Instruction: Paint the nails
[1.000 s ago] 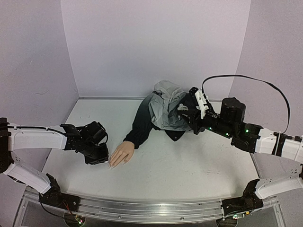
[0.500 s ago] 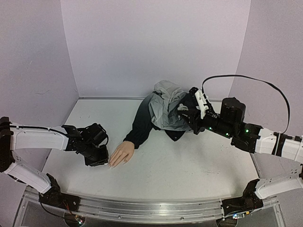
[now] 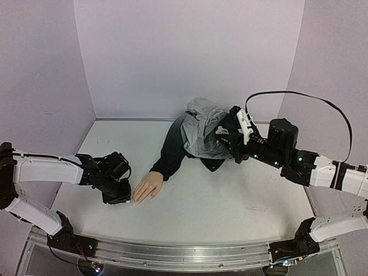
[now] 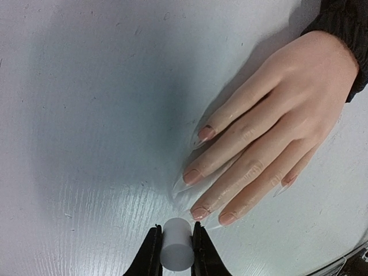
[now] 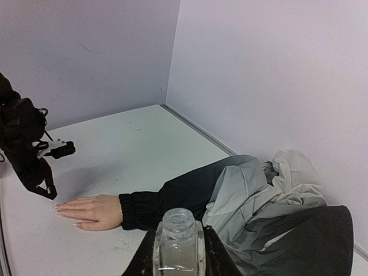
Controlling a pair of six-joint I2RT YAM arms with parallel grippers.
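A: Starting on the left, what could go wrong?

B: The left gripper is clamped on a small white cap. That is probably the brush handle, though no bristles show from the wrist view. It sits just beside the fingertips of the mannequin hand. The nails are long and lie low against the table. A slightly off approach could smear skin or tabletop instead. A push could also slide the hand, since nothing visibly pins it.

A: And that arm's pose?

B: It reaches in low from the left edge, with the wrist bent down. The jaws point at the fingertips from the near-left.

A: What about the right side?

B: The right gripper is closed around an open glass bottle, which it holds upright. The bottle is above the rumpled jacket, well apart from the mannequin hand. A tilt would tip whatever it holds onto the cloth. The right arm stretches in from the right with its forearm raised off the table.
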